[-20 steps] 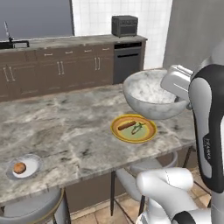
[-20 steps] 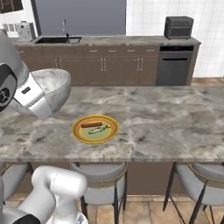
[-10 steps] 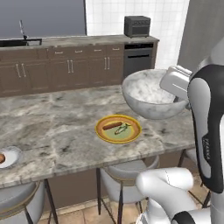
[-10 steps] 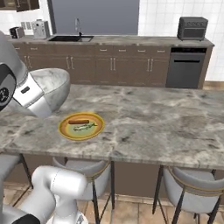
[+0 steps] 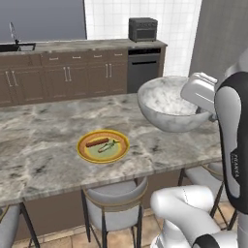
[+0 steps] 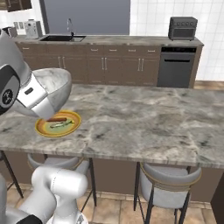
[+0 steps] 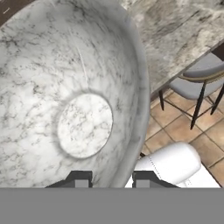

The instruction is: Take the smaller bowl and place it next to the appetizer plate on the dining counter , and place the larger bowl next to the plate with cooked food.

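My gripper (image 7: 113, 178) is shut on the rim of the larger bowl (image 7: 83, 87), a wide grey-white marbled bowl, with one fingertip inside and one outside. The bowl (image 5: 167, 109) hangs tilted above the right part of the dining counter (image 5: 43, 121), with the hand at its right side. From the other side, the bowl (image 6: 54, 83) sits over the counter's (image 6: 144, 118) left end, just above the plate with cooked food (image 6: 58, 124). That yellow-orange plate (image 5: 103, 146) lies left of and below the bowl. The smaller bowl and the appetizer plate are out of view.
Grey stools (image 5: 114, 206) (image 6: 168, 183) stand under the counter's near edge. Behind it runs a brown cabinet counter with a toaster oven (image 5: 143, 29) (image 6: 183, 28), a dishwasher (image 6: 176, 68) and a sink (image 6: 61, 38). Bare marble stretches right of the plate (image 6: 175, 127).
The base has driven to the right, so the whole scene has slid left in both base views and the appetizer plate has left the picture. The bowl stays held in the gripper.
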